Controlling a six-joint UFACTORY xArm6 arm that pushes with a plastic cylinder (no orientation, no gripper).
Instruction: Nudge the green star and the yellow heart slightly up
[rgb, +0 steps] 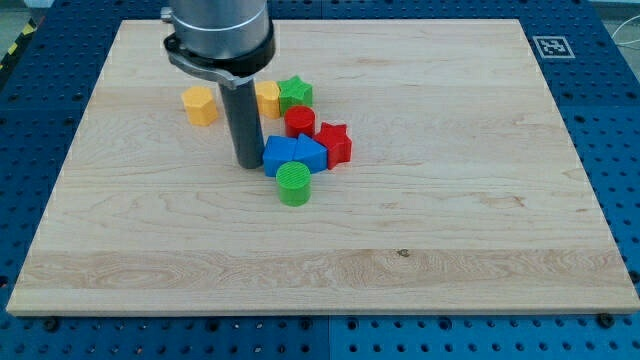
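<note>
Since I carry no claw, only a rod, nothing is open, closed or gripped; nearest the view's bottom sits the green cylinder (294, 186), then my tip (247, 164) just left of the blue blocks (293, 153), with the red star (334, 143) and red cylinder (299, 122) beyond. Farther up, the green star (295, 94) touches the yellow heart (268, 98); a second yellow block (199, 104) lies apart at left. To nudge well, I judge I should come beneath the pair's seam, clear of the red cylinder, and push briefly upward
</note>
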